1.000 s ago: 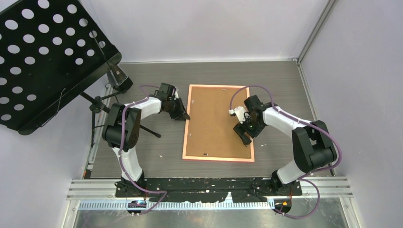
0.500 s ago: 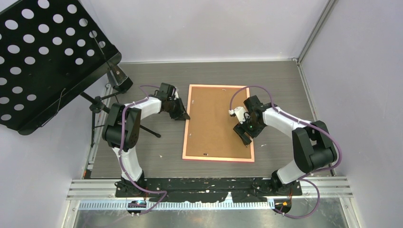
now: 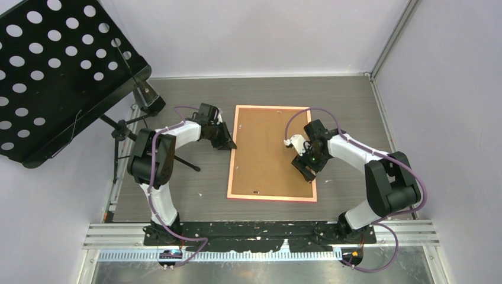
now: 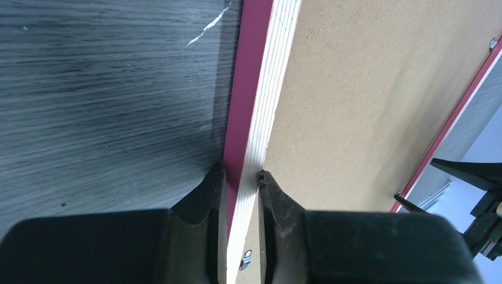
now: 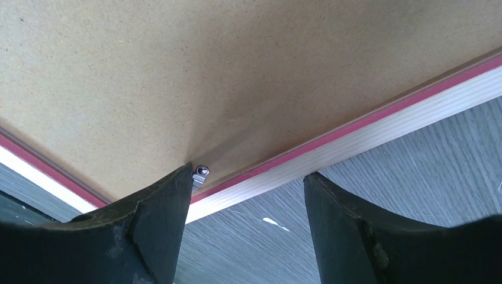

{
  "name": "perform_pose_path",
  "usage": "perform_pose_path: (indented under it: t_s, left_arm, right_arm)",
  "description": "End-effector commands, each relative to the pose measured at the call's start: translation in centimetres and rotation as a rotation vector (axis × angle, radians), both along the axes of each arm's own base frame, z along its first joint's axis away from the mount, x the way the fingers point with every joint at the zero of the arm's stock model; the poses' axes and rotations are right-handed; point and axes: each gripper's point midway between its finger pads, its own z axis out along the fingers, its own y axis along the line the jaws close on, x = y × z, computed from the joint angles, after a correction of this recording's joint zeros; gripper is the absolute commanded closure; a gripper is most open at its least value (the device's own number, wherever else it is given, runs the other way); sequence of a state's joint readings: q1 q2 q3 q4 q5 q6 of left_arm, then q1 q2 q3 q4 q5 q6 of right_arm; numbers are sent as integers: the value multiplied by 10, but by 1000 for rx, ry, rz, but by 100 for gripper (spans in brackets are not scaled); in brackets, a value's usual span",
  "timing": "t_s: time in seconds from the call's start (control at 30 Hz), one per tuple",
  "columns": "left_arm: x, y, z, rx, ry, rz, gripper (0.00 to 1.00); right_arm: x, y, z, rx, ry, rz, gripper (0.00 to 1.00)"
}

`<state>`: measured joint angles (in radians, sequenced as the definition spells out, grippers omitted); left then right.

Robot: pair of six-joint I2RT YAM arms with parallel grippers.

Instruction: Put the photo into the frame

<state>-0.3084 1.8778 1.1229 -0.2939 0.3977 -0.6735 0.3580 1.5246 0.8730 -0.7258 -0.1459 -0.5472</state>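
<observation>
Music stand (image 3: 53, 77): black, full of round holes, tilted over the table's far left corner; its thin legs reach down towards the left arm.
Left gripper (image 3: 227, 143): fingers pressed together on the frame's left edge, pinching the rim about halfway along.
Frame (image 3: 263, 148): lies flat at the middle of the table between the two arms, brown back up, with a thin pink-orange rim around it.
Right gripper (image 3: 305, 170): fingers spread across the frame's right edge, one tip at a small metal clip (image 5: 201, 172) on the brown back, the other over the table outside the rim.
Table (image 3: 349, 106): grey wood grain with a few white flecks.
Walls (image 3: 254, 35): plain pale lilac, closing in the back and both sides.
</observation>
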Motion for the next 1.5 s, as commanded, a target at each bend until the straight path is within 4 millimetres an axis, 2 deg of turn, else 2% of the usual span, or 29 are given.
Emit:
perform_pose_path:
  t_s: [0.0,0.53,1.17,1.47]
  left_arm:
    - [8,6,-1,11,-31,31,100]
    - [8,6,0,13,-32,29,100]
    - [6,6,-3,15,-29,21,100]
    - [5,4,1,1,-34,9,100]
  right_arm:
    - [-7,-11,1,-53,-2,67,27]
    - [-10,-19,-1,-83,9,124,30]
    - [12,-24,12,34,-42,21,40]
    - [29,-20,30,181,-60,-128,24]
